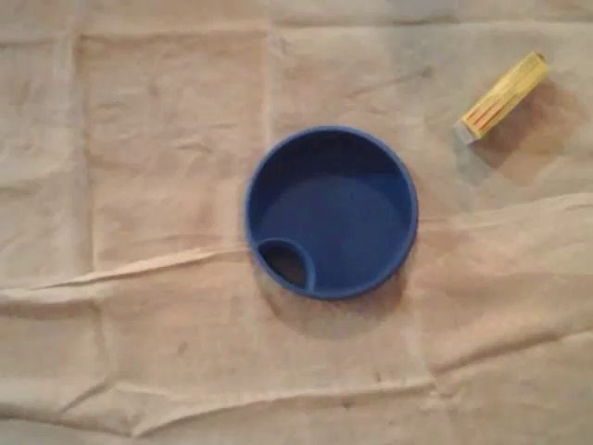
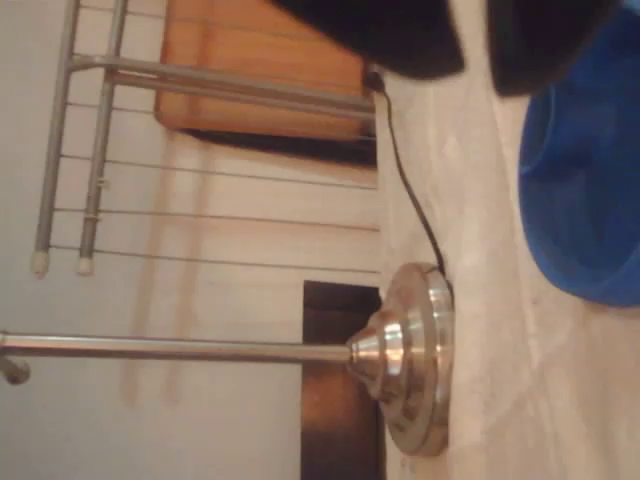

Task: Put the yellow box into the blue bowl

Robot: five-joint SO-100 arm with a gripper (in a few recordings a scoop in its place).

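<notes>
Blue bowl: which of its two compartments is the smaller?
The little pocket at the lower-left rim of the round blue plastic bowl, seen overhead; the main basin is far larger.

Creased beige cloth (image 1: 167, 139), chrome lamp base (image 2: 415, 355), wire rack (image 2: 230, 85), pale wall (image 2: 200, 420)

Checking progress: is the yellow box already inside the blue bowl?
No: the box lies on the cloth to the upper right of the bowl, apart from it.

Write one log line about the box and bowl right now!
yellow box: on cloth, upper right of blue bowl, overhead view | blue bowl: empty | gripper: blurry, state unclear
</notes>
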